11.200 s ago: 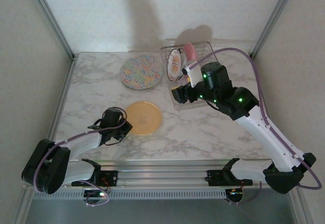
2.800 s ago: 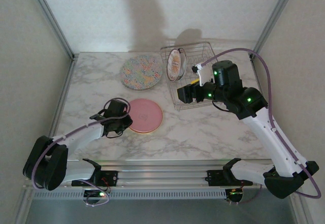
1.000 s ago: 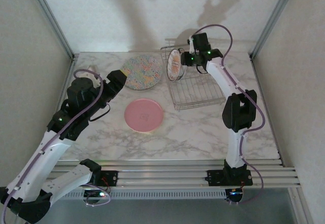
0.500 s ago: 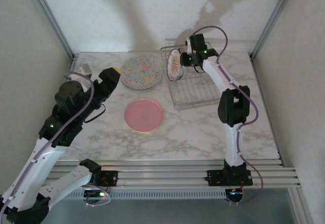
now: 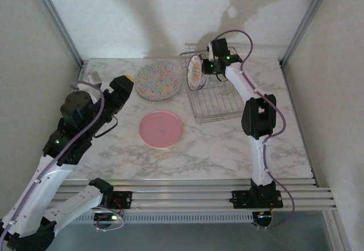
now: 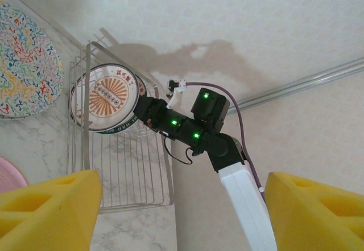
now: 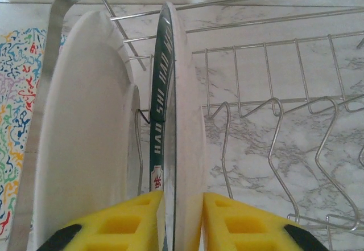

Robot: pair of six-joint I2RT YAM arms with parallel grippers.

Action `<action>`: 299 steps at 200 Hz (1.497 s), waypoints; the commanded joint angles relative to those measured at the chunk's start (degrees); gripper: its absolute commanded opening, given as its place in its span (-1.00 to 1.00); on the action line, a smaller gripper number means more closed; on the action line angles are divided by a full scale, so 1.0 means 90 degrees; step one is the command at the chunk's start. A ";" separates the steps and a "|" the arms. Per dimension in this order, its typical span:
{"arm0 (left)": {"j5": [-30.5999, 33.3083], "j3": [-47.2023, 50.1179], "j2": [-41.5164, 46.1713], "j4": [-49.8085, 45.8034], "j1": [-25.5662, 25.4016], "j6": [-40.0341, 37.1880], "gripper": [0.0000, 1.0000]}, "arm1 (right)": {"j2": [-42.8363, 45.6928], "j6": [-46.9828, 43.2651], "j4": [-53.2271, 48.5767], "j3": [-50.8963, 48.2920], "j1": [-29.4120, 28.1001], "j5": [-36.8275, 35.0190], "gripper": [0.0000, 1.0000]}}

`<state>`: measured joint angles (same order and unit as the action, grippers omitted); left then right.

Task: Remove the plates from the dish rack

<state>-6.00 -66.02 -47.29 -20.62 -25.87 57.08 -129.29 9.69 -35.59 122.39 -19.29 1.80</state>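
Two white plates with dark lettered rims stand upright at the left end of the silver wire dish rack [image 5: 219,97] [image 7: 267,143]. The left one [image 6: 105,96] [image 7: 85,131] shows an orange centre motif. My right gripper [image 7: 183,200] [image 5: 206,67] comes down from above and is closing on the rim of the other plate [image 7: 177,91], one yellow finger on each face. The speckled plate [image 5: 158,80] [image 6: 23,69] and the pink plate [image 5: 161,129] lie flat on the table. The yellow-orange plate is hidden. Raised at the left, my left gripper [image 5: 123,87] [image 6: 183,185] is wide open and holds nothing.
The marble table has metal frame posts [image 5: 54,17] at its back corners and walls close around it. The right part of the rack holds bare wire slots [image 7: 318,126]. The right arm [image 6: 199,131] stretches over the rack's right edge.
The pink plate left the rack and now lies where the yellow-orange one was. In the last second the left arm drew back to the left and the right gripper settled onto the plate's rim.
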 commanded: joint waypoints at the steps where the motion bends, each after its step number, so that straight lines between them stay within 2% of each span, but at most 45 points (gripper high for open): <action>1: 0.0147 -0.0252 0.0054 0.0136 -0.0063 0.0045 0.50 | -0.0127 0.0054 -0.0049 0.0295 0.0017 0.0204 -0.56; 34: 0.0167 -0.0313 0.0012 0.0133 -0.0070 0.0045 0.49 | -0.0107 0.0039 -0.0087 0.0426 -0.0022 0.0068 -0.74; 62: 0.0150 -0.0502 -0.0111 0.0133 -0.0066 -0.0032 0.49 | -0.0060 -0.0010 -0.0152 0.0475 -0.0082 -0.0186 -1.00; 112: 0.0150 -0.0962 -0.0406 0.0025 -0.0060 -0.0236 0.49 | 0.0231 -0.0007 -0.0168 0.0547 -0.0179 -0.0786 -1.00; 149: -0.0008 -0.1081 -0.0626 0.0152 -0.0068 -0.0287 0.49 | 0.0572 -0.0144 -0.0278 0.0601 -0.0298 -0.1786 -1.00; 187: -0.0238 -0.1160 -0.0879 0.0313 -0.0071 -0.0302 0.49 | 0.1058 -0.0349 -0.0251 0.0308 -0.0298 -0.2561 -1.00; 232: -0.0469 -0.1258 -0.1173 0.0544 -0.0113 -0.0307 0.48 | 0.1768 -0.0480 -0.0170 -0.0084 -0.0202 -0.3085 -1.00; 269: -0.0703 -0.1437 -0.1632 0.0641 -0.0281 -0.0346 0.48 | 0.2572 -0.0567 -0.0053 -0.0471 -0.0057 -0.3175 -1.00; 299: -0.0843 -0.1567 -0.2080 0.0685 -0.0488 -0.0375 0.48 | 0.3294 -0.0495 -0.0040 -0.0867 0.0060 -0.2659 -1.00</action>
<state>-10.96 -78.02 -63.40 -16.45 -28.71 55.05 -106.00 5.23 -39.07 116.86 -19.53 -24.23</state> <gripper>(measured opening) 0.743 0.105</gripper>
